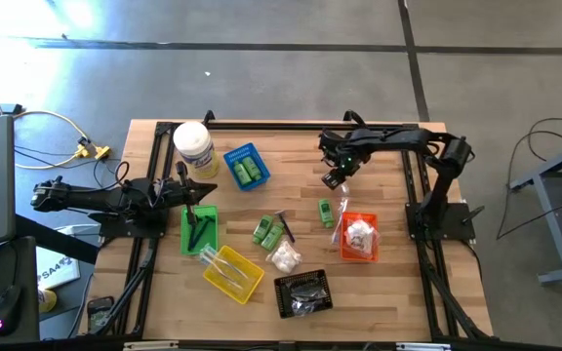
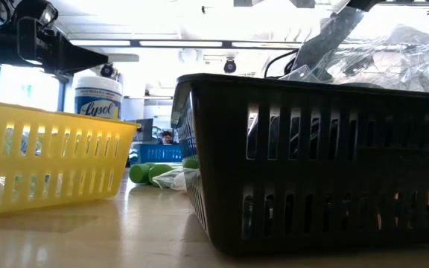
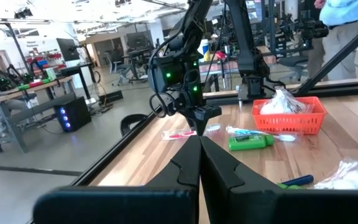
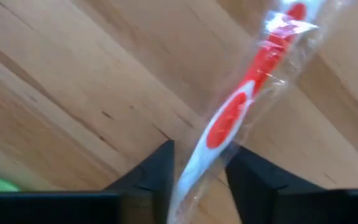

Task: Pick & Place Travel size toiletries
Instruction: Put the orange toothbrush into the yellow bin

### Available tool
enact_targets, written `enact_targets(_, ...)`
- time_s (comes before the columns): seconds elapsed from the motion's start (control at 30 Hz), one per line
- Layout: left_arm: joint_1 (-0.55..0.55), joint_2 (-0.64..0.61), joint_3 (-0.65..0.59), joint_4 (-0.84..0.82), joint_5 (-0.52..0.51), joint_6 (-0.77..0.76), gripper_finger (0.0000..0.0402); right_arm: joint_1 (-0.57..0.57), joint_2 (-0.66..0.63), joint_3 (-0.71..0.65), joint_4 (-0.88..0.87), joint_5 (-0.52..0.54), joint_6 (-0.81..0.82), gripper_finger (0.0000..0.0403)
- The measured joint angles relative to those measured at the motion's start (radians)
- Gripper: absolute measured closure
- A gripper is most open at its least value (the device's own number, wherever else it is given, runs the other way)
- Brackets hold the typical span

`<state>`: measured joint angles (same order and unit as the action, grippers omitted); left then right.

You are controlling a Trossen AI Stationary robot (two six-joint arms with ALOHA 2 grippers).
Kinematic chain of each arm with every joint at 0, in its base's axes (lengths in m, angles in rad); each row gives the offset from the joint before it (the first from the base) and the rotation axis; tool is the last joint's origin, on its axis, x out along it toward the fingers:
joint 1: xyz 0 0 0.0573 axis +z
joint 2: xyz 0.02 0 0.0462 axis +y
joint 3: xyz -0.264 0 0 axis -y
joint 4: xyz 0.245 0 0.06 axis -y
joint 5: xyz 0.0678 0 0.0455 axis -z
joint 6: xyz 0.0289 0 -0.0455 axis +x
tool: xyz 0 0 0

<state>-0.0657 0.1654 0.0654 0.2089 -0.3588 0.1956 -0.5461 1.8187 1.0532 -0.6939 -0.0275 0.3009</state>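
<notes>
Sorting partly done: green bottles in blue basket, razors in green basket, packets in orange basket, wrapped sticks in yellow basket. Right gripper is closing around clear-wrapped red toothbrush over bare table. Loose green bottles and packet remain mid-table. Left gripper pinched empty near green basket.

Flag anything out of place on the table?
Mostly sorted, but green bottles, a white packet and another green bottle lie loose between the baskets. Right end effector straddles a wrapped toothbrush.
</notes>
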Motion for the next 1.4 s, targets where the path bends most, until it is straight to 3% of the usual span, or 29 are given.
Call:
enact_targets(0.17, 0.000, 0.000, 0.000, 0.009, 0.000, 0.000, 0.0402, 0.000, 0.000, -0.001, 0.027, 0.011, -0.023, 0.0369)
enact_targets(0.23, 0.000, 0.000, 0.000, 0.010, 0.000, 0.000, 0.0402, 0.000, 0.000, 0.000, 0.045, 0.006, -0.040, 0.0387)
enact_targets(0.5, 0.000, 0.000, 0.000, 0.010, 0.002, -0.019, 0.0402, 0.010, -0.042, 0.000, 0.149, -0.040, -0.059, 0.0382)
enact_targets(0.73, 0.000, 0.000, 0.000, 0.009, 0.008, -0.020, 0.0402, 0.031, -0.191, 0.001, 0.233, -0.121, -0.066, 0.0382)
enact_targets(0.97, 0.000, 0.000, 0.000, 0.010, 0.008, -0.020, 0.0402, 0.137, -0.334, 0.001, 0.487, -0.238, -0.067, 0.0390)
enact_targets(1.1, 0.000, 0.000, 0.000, 0.026, 0.008, -0.021, 0.0402, 0.242, -0.333, 0.001, 0.651, -0.254, -0.097, 0.0387)
enact_targets(1.23, 0.000, 0.000, 0.000, 0.059, 0.012, -0.073, 0.0402, 0.355, -0.284, 0.001, 0.776, -0.195, -0.179, 0.0380)
enact_targets(1.4, 0.000, 0.000, 0.000, 0.089, 0.091, -0.090, 0.0402, 0.436, -0.191, 0.001, 0.969, -0.183, -0.226, 0.0392)
